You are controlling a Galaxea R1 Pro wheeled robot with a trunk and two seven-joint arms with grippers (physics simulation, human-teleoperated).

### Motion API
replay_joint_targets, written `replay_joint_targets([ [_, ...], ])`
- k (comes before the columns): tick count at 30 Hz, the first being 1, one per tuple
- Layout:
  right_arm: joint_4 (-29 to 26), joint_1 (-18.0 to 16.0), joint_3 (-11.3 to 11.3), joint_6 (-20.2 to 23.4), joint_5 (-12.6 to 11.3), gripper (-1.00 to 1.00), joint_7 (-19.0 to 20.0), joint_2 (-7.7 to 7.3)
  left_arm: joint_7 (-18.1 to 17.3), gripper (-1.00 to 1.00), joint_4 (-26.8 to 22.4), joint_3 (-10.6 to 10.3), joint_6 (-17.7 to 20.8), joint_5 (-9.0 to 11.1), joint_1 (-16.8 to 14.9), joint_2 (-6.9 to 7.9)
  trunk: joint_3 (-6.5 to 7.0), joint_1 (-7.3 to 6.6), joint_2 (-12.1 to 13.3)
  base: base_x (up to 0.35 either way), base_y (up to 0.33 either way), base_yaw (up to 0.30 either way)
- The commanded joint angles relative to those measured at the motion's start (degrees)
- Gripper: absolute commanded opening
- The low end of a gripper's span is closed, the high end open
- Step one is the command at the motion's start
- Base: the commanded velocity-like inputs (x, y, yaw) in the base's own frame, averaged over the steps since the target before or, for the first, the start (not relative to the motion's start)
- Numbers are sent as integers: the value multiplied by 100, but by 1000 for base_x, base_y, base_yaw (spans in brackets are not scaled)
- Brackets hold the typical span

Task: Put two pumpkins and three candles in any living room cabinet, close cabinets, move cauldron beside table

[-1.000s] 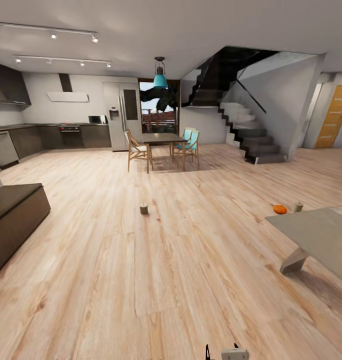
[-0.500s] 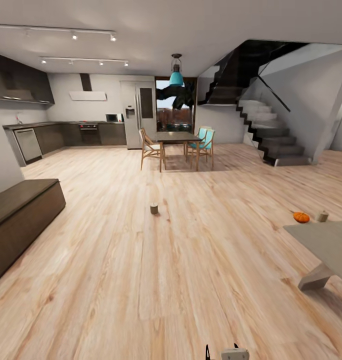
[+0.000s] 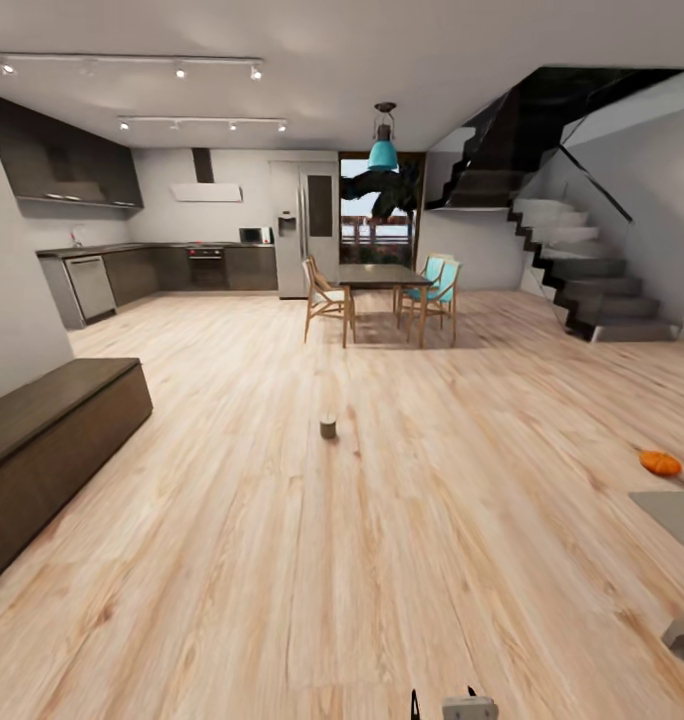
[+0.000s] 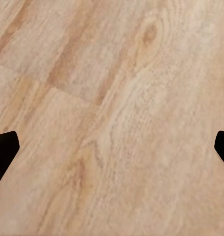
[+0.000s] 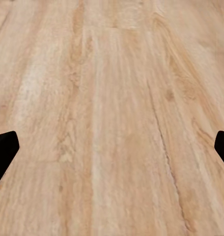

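One beige candle (image 3: pixel 328 427) stands alone on the wooden floor, mid-room in the head view. A bright orange pumpkin (image 3: pixel 660 463) lies on the floor at the far right, just beyond the low grey table (image 3: pixel 674 512). The long dark brown cabinet (image 3: pixel 52 430) runs along the left wall, its fronts shut. My left gripper (image 4: pixel 112 147) is open over bare floor planks, its black fingertips (image 4: pixel 4 147) wide apart with nothing between them. My right gripper (image 5: pixel 112 147) is open too, also above bare floor.
A dining table (image 3: pixel 380 277) with wooden and teal chairs stands at the back, under a teal lamp. The grey kitchen (image 3: pixel 162 268) fills the back left, and a dark staircase (image 3: pixel 592 280) rises at the right. Wide open floor lies between me and the candle.
The camera has turned left, so the whole picture has slid right. The candle beside the pumpkin has passed out of the right edge. More of the cabinet shows.
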Motion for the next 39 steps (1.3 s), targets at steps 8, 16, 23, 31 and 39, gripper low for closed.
replay_joint_targets([
  [8,3,-4,51,-21,-59,100,-16,-2,38,100,-6,-50,2,11,-1,0,-6,2,-2,316,-100,249],
  [16,3,-4,58,-15,-59,100,-16,-8,38,100,-6,-49,9,12,-1,0,-6,2,-2,236,-227,250],
  [23,3,-4,59,4,-59,100,-16,-9,38,100,-6,-48,12,15,-1,0,-6,2,-2,23,-45,259],
  [31,6,-4,59,8,-59,100,-16,-9,38,100,-6,-52,12,13,-1,0,-6,2,-2,57,-2,265],
  [39,5,-4,59,6,-59,100,-16,-9,38,100,-6,-56,12,11,-1,-8,-6,2,-2,305,0,266],
])
